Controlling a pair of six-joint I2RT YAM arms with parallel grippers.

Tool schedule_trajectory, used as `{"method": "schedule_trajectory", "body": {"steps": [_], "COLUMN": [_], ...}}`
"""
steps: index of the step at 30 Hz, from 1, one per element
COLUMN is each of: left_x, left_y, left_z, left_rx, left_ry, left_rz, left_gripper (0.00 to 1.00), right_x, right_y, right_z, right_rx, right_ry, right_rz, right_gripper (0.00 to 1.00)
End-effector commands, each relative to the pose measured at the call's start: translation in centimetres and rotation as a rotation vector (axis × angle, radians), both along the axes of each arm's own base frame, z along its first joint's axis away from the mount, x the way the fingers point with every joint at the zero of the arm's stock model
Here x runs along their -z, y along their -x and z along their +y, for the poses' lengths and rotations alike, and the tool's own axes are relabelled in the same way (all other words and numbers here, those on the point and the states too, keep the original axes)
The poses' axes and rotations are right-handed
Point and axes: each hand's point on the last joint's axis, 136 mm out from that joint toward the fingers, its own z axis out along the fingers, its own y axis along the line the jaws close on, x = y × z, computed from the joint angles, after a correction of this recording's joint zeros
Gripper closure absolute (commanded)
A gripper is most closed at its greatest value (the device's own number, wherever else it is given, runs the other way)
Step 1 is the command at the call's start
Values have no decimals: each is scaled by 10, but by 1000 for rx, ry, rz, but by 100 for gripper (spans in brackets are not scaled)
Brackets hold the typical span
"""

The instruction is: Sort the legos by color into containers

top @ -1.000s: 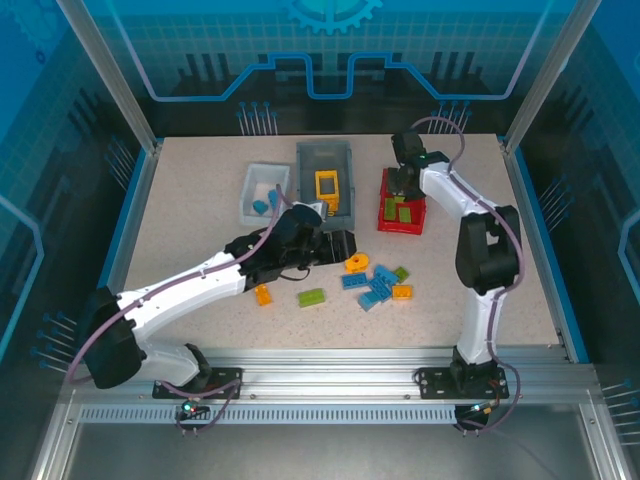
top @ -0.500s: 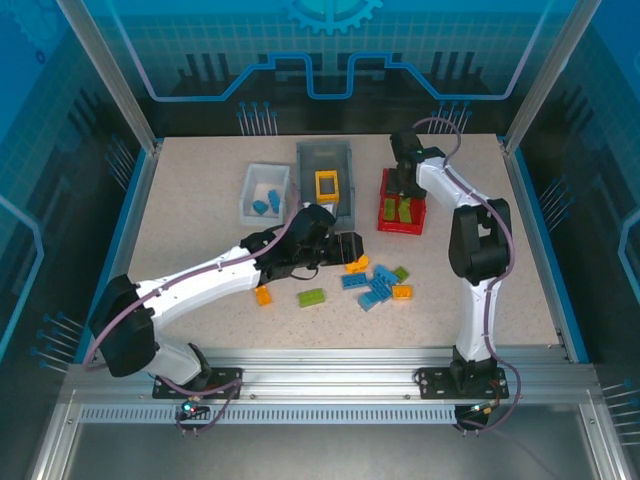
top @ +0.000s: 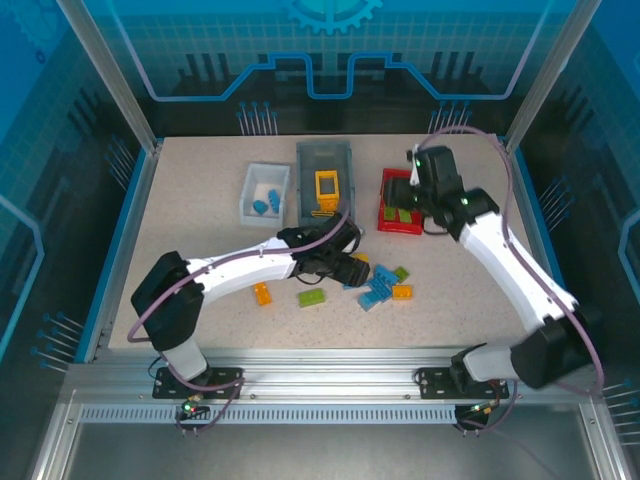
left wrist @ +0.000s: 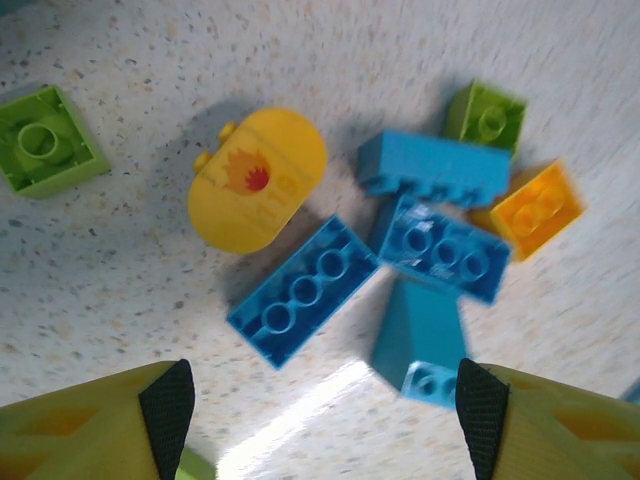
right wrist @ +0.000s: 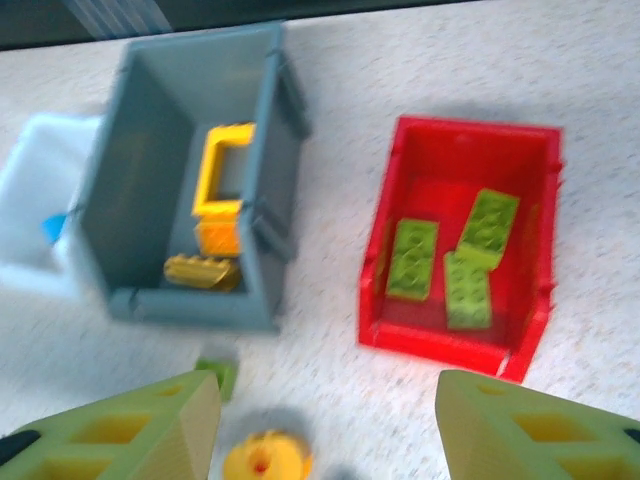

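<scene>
The left gripper point(left wrist: 322, 405) stands spread wide and empty at the bottom of the left wrist view, over a loose cluster of blue studded plastic bricks point(left wrist: 303, 292) at centre and a round yellow plastic piece point(left wrist: 258, 180) to their upper left. The right gripper point(right wrist: 325, 425) is likewise parted and empty, low in the right wrist view. There a red plastic bin point(right wrist: 470, 128) at right holds three lime green bricks point(right wrist: 412, 258), and a dark grey plastic bin point(right wrist: 150, 130) at left holds a square yellow frame point(right wrist: 222, 170).
</scene>
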Motion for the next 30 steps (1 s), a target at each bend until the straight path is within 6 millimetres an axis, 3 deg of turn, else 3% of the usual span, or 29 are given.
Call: {"method": "schedule_trajectory", "body": {"steps": [1, 6, 9, 10, 16, 22, 30], "left_x": [16, 32, 42, 45, 64, 78, 81], "left_y": [10, 4, -1, -4, -15, -17, -11], "left_z": [10, 1, -1, -1, -5, -11, -15], "left_rx": [236, 363, 410, 413, 431, 443, 453], "left_ry": [-156, -204, -236, -247, -256, -243, -224], "left_rz": [-19, -47, -50, -54, -46, -23, -22], "left_gripper": [25, 25, 25, 24, 25, 31, 63], "right_x": [29, 46, 41, 50, 43, 39, 43], "right_y": [44, 105, 121, 126, 136, 138, 136], "right_z": [19, 15, 10, 8, 10, 9, 10], "right_rx": [-145, -178, -168, -163, -183, -180, -175], "right_ry": [-39, -89, -126, -124, -162, -166, -163], "right_rz": [64, 106, 94, 115, 118, 112, 118], "right_gripper": [40, 39, 38, 38, 38, 38, 39]}}
